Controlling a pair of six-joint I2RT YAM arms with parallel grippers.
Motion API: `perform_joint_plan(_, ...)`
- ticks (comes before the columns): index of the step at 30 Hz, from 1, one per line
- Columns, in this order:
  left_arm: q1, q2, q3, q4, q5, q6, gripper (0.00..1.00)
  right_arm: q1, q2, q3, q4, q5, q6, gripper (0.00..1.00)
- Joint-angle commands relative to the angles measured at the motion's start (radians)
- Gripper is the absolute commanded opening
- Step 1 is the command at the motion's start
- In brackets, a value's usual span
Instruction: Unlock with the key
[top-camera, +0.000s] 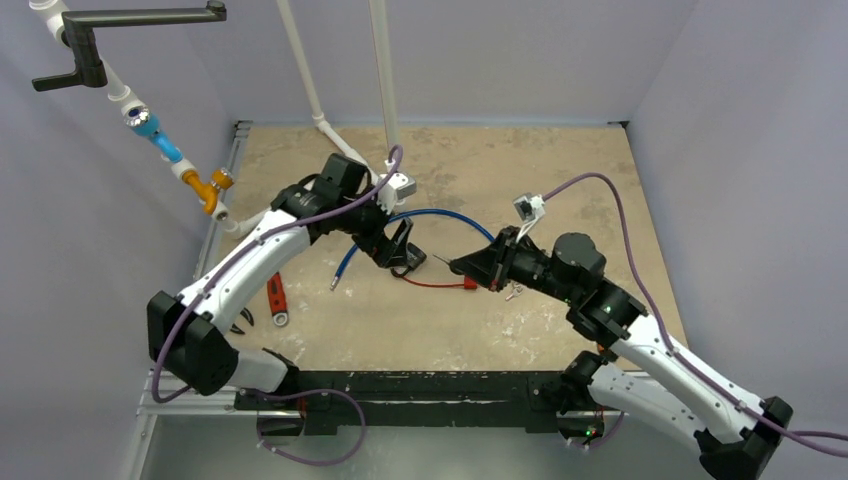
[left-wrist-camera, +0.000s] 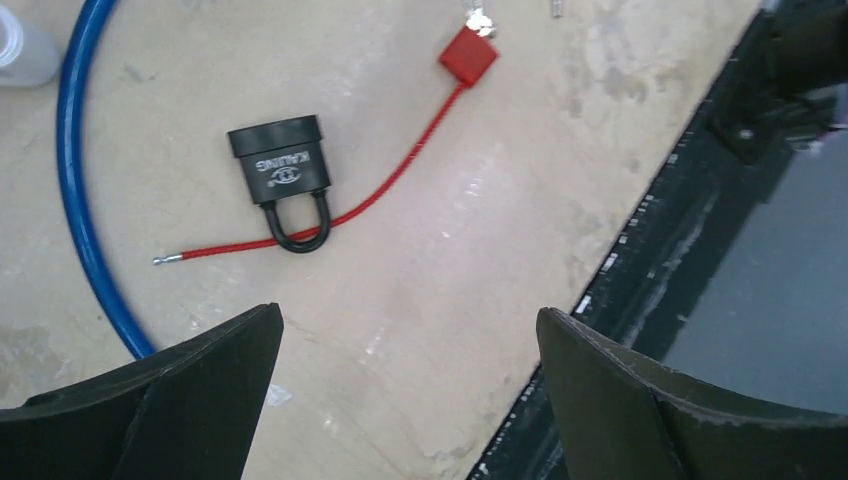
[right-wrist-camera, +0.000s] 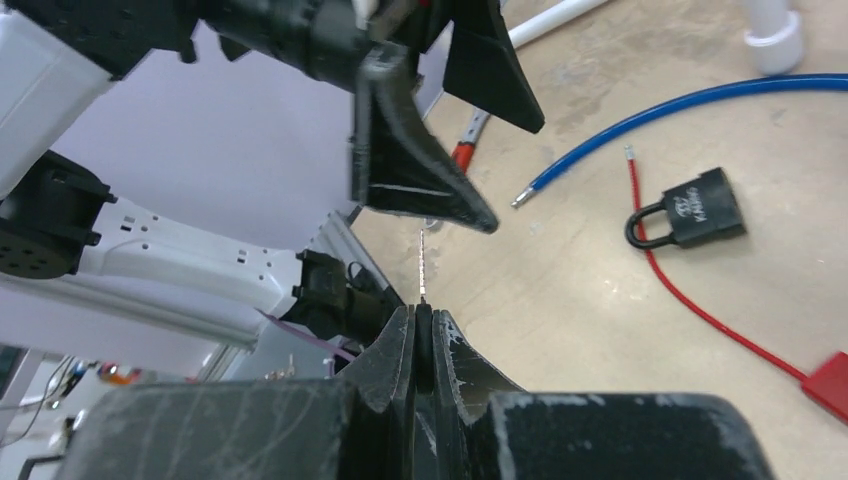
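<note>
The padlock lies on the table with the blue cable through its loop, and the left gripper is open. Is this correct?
One thing is wrong: the left wrist view shows the red cable, not the blue cable, through the loop of the padlock. The rest holds.

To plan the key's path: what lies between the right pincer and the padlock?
In the right wrist view, only bare tabletop lies between the right pincer, shut on the key, and the padlock; the open left pincer hangs above.
</note>
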Motion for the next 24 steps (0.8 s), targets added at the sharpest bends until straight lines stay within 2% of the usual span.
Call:
perform_joint_plan(1, -0.016, 0.108, -0.031, 0.141, -0.172, 0.022, 1.00, -0.006, -0.105, 0.002, -0.159, 0.128, -0.008, 0.00)
perform_joint_plan(6, -0.083, 0.221, -0.040, 0.255, -0.292, 0.042, 1.00, -0.006, -0.219, 0.014, -0.252, 0.194, 0.010, 0.00)
perform_joint_plan(9, -0.102, 0.300, -0.024, 0.272, -0.316, 0.026, 1.00, -0.006, -0.256, 0.026, -0.288, 0.214, 0.012, 0.00)
perform_joint_plan(24, -0.151, 0.453, -0.011, 0.349, -0.436, 0.029, 1.00, -0.006, -0.248, 0.093, -0.330, 0.218, -0.026, 0.00)
